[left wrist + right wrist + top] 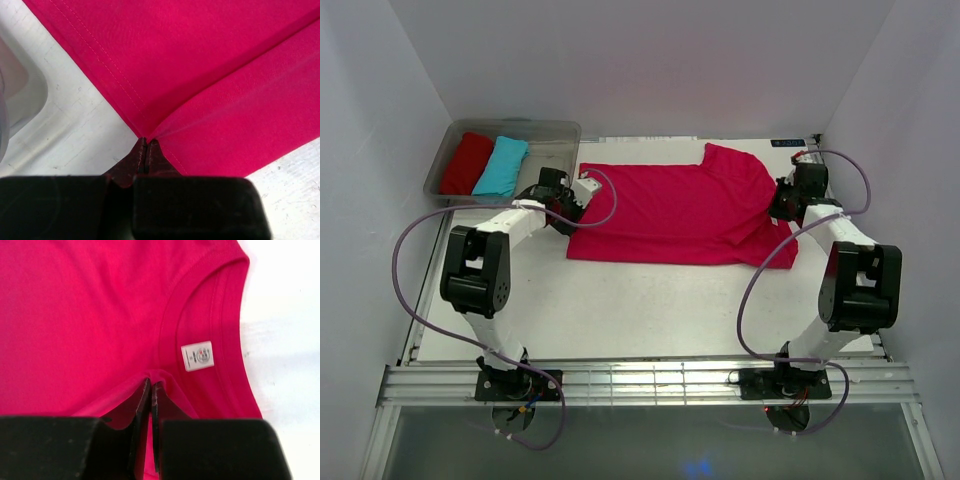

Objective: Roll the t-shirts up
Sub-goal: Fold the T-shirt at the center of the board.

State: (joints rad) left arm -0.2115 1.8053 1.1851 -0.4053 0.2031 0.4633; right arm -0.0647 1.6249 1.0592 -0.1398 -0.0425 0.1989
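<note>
The pink t-shirt (670, 212) is spread on the table (620, 310) between both tools, its hemmed edge clamped in the left gripper (145, 152) and its collar fabric pinched by the right gripper (151, 397), just short of the neck label (198, 355).

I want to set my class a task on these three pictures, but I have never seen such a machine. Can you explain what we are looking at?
These are two robot arms bolted to the near edge of a table. The wide picture comes from a camera fixed above and behind them; the two close-ups come from a camera on each wrist. A pink t-shirt lies spread on the table. The left hand pinches its edge; the right hand pinches cloth beside the collar, near the white label. Both are shut on the fabric. In a clear bin at the far left lie a red bundle and a turquoise bundle.
</note>
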